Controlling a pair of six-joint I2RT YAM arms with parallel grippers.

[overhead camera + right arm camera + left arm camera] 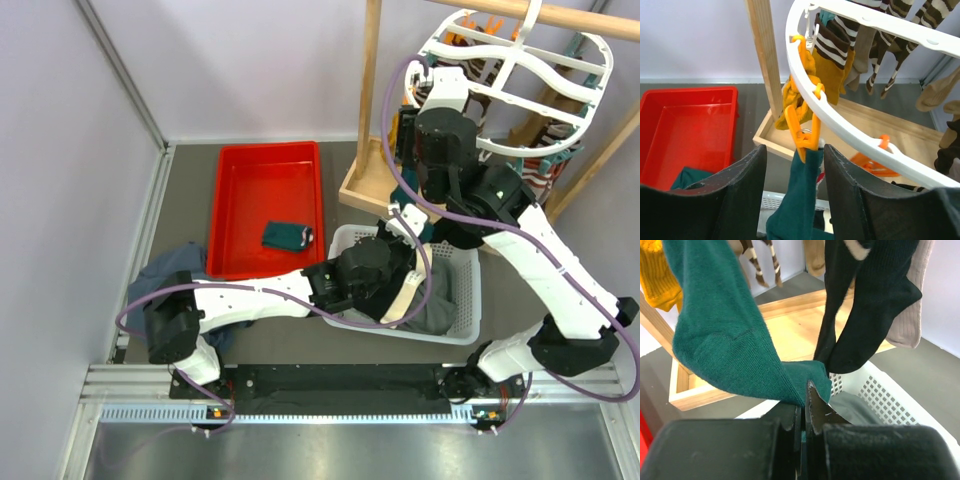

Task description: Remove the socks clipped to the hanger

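The white oval hanger (pixel 520 60) hangs from the wooden rack with several socks clipped round its rim. A dark teal sock (pixel 800 195) hangs from an orange clip (pixel 807 132) on the hanger rim (pixel 840 120). My right gripper (pixel 795 150) is open, with one finger on each side of that clip and the sock's top. My left gripper (pixel 805 397) is shut on the toe of the teal sock (pixel 725 340), low over the white basket. Black socks (pixel 865 305), a mustard sock (pixel 832 75) and brown-white striped socks (pixel 900 15) hang nearby.
A red tray (pixel 235 200) at the back left holds one teal sock (pixel 288 236). A white basket (pixel 465 300) with dark clothes sits under the hanger. The rack's wooden post (pixel 372 90) and base box (pixel 790 335) stand close behind. A blue-grey garment (pixel 165 270) lies left.
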